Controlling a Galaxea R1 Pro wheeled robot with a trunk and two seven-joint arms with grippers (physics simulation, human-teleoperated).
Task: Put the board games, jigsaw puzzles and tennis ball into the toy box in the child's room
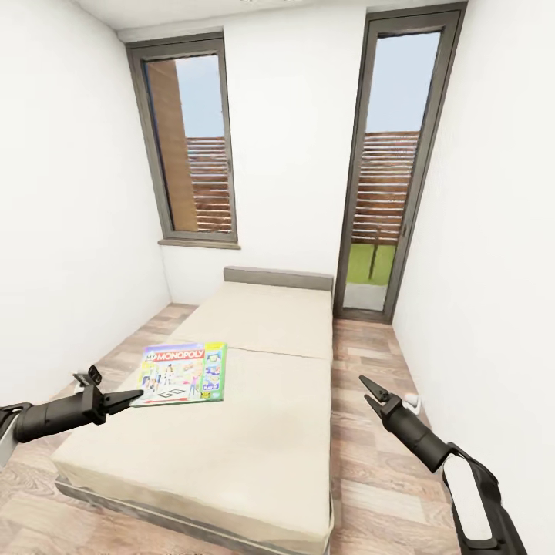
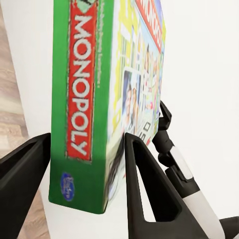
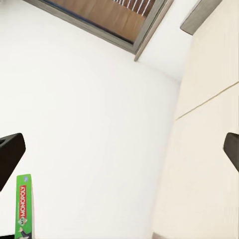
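Observation:
A Monopoly board game [image 1: 183, 374], a flat box with a green edge, is over the left side of the beige bed [image 1: 262, 432]. My left gripper [image 1: 136, 397] is shut on the box's near left edge. In the left wrist view its two black fingers [image 2: 144, 189] press both faces of the box [image 2: 84, 99]. My right gripper [image 1: 368, 388] hangs open over the bed's right edge with nothing between its fingers [image 3: 10, 154]. The box's green edge [image 3: 22, 206] shows in the right wrist view. The table, toy box, jigsaw puzzles and tennis ball are out of view.
The bed nearly spans the narrow white-walled room, with a grey headboard [image 1: 277, 276] at the far end. Strips of wood floor [image 1: 370, 462] run along both sides. A tall window [image 1: 193, 146] and a glass door [image 1: 385, 185] are in the far wall. A small white part of my right gripper shows against the right floor.

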